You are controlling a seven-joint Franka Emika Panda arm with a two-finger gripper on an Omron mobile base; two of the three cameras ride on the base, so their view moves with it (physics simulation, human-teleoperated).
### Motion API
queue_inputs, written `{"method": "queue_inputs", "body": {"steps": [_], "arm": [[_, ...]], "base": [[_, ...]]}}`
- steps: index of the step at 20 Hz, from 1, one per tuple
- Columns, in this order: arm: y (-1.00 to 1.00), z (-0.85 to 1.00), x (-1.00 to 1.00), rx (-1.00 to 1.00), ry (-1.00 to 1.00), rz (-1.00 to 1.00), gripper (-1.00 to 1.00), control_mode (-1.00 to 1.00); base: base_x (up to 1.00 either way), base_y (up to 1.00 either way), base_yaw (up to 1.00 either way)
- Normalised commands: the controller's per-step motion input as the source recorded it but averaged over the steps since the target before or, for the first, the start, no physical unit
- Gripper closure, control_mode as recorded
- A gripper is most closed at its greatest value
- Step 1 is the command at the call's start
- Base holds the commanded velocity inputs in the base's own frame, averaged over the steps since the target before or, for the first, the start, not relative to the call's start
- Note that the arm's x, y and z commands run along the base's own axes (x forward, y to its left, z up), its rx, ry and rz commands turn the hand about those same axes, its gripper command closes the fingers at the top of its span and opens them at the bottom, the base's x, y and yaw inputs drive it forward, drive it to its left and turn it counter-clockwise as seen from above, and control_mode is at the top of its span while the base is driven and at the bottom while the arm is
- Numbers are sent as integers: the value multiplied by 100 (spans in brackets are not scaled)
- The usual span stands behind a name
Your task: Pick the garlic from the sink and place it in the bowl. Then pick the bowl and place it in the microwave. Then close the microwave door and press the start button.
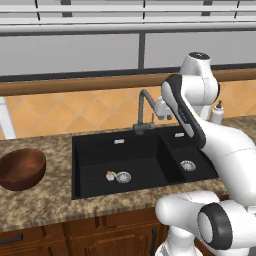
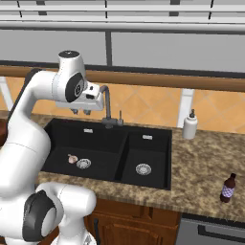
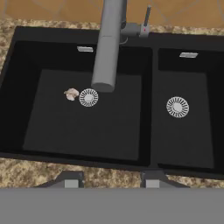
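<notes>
The garlic [image 3: 71,93] is a small pale bulb on the floor of the sink's [image 1: 95,145] left basin, just left of the round metal drain [image 3: 89,97]. It also shows as the garlic [image 1: 110,175] and garlic [image 2: 72,159] in the base views. My gripper [image 2: 81,113] hangs high above the left basin, pointing down, well clear of the garlic. Its fingertips [image 3: 72,179] stand apart with nothing between them, so it is open. The brown wooden bowl [image 1: 22,167] sits upright on the counter left of the sink. The microwave and its door are out of view.
The grey faucet [image 3: 107,48] reaches over the left basin, close below my hand and near the garlic. A white soap dispenser [image 2: 190,125] and a small dark bottle [image 2: 228,188] stand on the counter right of the sink. The right basin has its own drain [image 3: 177,107].
</notes>
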Motion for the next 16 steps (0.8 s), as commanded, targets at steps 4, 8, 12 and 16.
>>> {"method": "queue_inputs", "body": {"steps": [4, 8, 12, 16], "arm": [[11, -1, -37, 2, 0, 0, -100, -100], [63, -26, -78, 19, 6, 0, -100, -100], [98, -62, -28, 14, 12, 0, -100, -100], [97, -92, 0, 3, 11, 0, -100, -100]], "base": [[0, 0, 0], [0, 0, 0], [0, 0, 0], [0, 0, 0]]}}
